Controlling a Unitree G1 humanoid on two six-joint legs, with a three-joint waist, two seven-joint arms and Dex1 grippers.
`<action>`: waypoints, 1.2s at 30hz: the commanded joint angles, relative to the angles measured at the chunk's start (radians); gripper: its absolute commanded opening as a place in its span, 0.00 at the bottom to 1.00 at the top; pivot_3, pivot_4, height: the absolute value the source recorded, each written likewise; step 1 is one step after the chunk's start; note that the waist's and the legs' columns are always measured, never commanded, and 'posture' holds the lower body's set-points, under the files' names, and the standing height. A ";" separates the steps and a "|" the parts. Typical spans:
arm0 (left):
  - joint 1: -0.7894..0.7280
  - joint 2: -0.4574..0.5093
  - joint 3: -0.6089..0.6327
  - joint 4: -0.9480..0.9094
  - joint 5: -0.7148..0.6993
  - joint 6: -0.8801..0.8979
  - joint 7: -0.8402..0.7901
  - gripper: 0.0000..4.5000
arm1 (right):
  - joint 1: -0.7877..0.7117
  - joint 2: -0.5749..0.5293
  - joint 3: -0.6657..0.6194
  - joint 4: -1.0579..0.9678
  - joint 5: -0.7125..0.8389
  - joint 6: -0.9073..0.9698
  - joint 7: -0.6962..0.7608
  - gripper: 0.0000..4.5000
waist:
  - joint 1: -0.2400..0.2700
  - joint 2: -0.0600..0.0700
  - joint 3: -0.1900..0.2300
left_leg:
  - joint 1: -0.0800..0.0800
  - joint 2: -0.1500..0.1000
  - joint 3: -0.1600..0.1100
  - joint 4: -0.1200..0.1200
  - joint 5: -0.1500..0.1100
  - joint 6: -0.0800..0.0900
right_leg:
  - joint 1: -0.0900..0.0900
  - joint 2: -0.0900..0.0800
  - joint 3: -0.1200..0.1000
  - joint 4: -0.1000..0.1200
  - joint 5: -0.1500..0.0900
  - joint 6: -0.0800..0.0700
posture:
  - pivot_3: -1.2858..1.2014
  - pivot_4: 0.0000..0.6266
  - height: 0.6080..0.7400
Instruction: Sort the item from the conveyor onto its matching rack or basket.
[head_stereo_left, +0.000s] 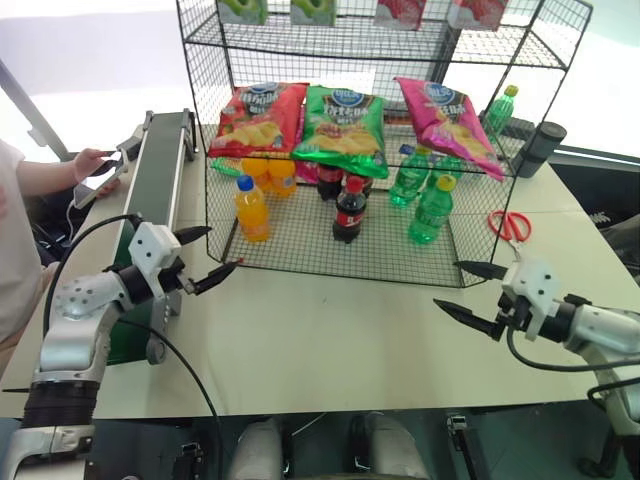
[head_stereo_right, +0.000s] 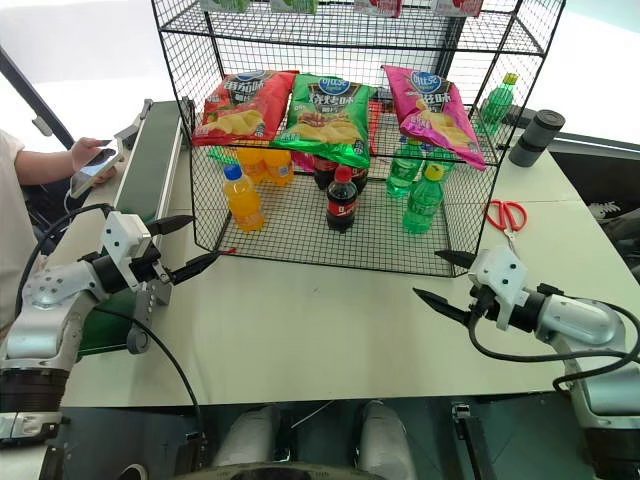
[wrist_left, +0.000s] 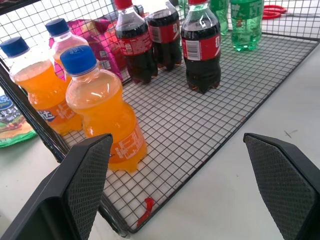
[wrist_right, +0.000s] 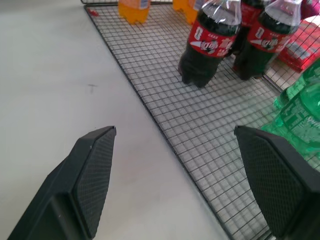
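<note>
Pink crisp bag: you have one, lying tilted on the rack's middle tier at the right end of the row, its lower corner poking out past the rack's front right side
Rack: your one black wire-grid rack stands on the table; take it as the landmark for every line below
Other crisp bags: one red bag at the left end of the same tier, one green bag between it and the pink one; that makes three bags in the row
Top tier: you can see four packs cut off at the frame edge, two green and two red-pink
Orange bottles: three on the rack's bottom grid, left part
Cola bottles: three on the bottom grid, middle
Green bottles: several on the bottom grid, right part, and one more behind the rack's right side; the exact count inside you cannot tell
Left gripper: your fingers stand wide apart with nothing between them, just off the rack's front left corner
Right gripper: fingers spread wide and empty, in front of the rack's front right corner
Conveyor: one dark green belt running along the rack's left side
Scissors: one red-handled pair on the table right of the rack
Dark cylinder: one, beyond the rack's right side
Person's hand: left of the rack, by the conveyor, holding a phone
</note>
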 joint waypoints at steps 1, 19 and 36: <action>0.002 -0.001 0.010 -0.016 0.003 -0.025 0.011 1.00 | -0.034 0.003 0.008 0.004 -0.015 -0.011 -0.016 0.87 | 0.000 0.000 0.000 | 0.000 0.000 0.000 0.000 0.000 0.000 | 0.000 0.000 0.000 0.000 0.000 0.000 | 0.52 0.24 1.00; 0.024 0.005 -0.002 -0.035 -0.001 -0.009 -0.008 1.00 | 0.005 0.009 -0.011 -0.081 0.002 0.098 -0.085 0.87 | -0.008 0.011 0.007 | -0.001 -0.029 -0.060 0.002 0.004 0.000 | 0.033 -0.022 -0.045 -0.003 -0.010 0.015 | 0.52 0.24 1.00; 0.003 0.002 -0.011 -0.019 0.007 -0.013 -0.013 1.00 | 0.010 0.019 0.000 -0.088 0.017 0.121 -0.093 0.87 | 0.001 0.011 0.007 | 0.000 -0.027 -0.048 0.001 0.004 0.001 | 0.027 -0.020 -0.032 -0.001 -0.010 0.015 | 0.52 0.24 1.00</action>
